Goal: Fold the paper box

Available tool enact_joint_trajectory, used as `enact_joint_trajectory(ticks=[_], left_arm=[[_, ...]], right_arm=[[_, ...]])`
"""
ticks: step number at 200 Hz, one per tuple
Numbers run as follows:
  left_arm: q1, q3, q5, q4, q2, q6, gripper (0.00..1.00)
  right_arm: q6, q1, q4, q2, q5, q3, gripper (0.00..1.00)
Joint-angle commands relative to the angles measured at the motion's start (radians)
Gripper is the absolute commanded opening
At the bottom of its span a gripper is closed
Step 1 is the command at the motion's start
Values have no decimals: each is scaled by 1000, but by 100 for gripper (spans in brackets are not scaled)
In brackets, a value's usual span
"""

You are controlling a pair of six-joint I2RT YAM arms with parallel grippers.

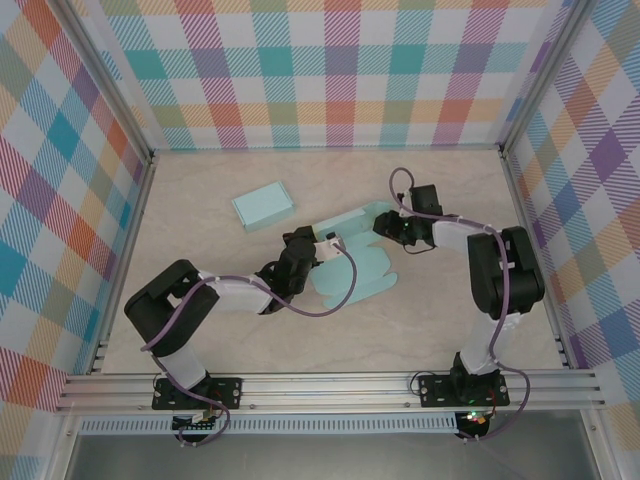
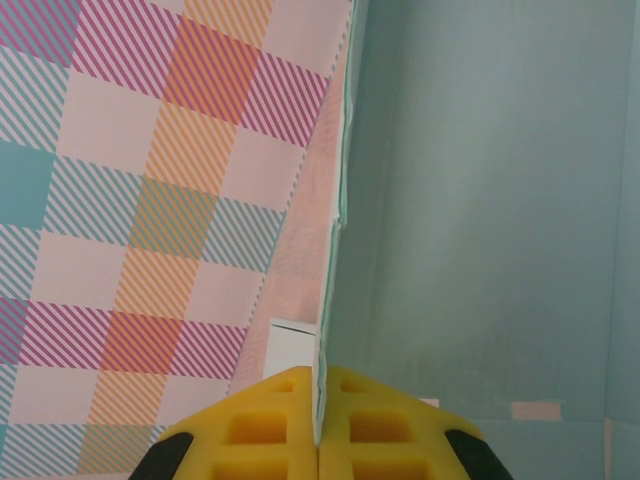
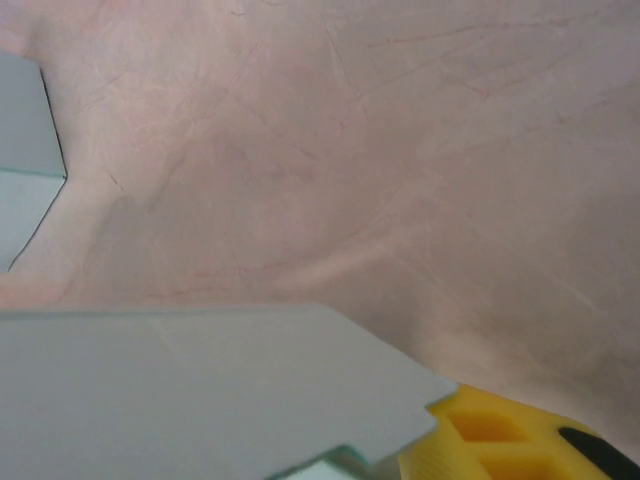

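Paper box: pale-blue card, mostly unfolded, at the centre of the top view on the table. In the left wrist view one panel fills the right half of the frame, seen almost face-on.
Left gripper: at the sheet's left edge, yellow fingers clenched on the thin card edge at bottom centre.
Right gripper: at the sheet's upper-right flap, which lies across one yellow finger at lower right. Grasping or not, I cannot tell.
Folded box: upper left of centre, apart from the sheet.
Plaid wall: along the top of the frame.
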Motion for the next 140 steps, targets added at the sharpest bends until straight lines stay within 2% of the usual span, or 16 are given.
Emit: enact_joint_trajectory(ticks=[1,30,57,90,140], left_arm=[[8,-13,10,36,-50,-33,0],[11,-19,14,33,-66,-55,0],[12,-11,9,29,-59,-67,0],[13,2,-7,27,-38,-67,0],[12,16,-12,17,-18,-65,0]], right_arm=[[-28,0,12,37,-15,36,44],[-34,1,8,55,-26,47,45],[-12,1,38,56,-90,39,42],[25,1,95,37,-168,17,42],[25,0,93,-27,-133,-18,39]])
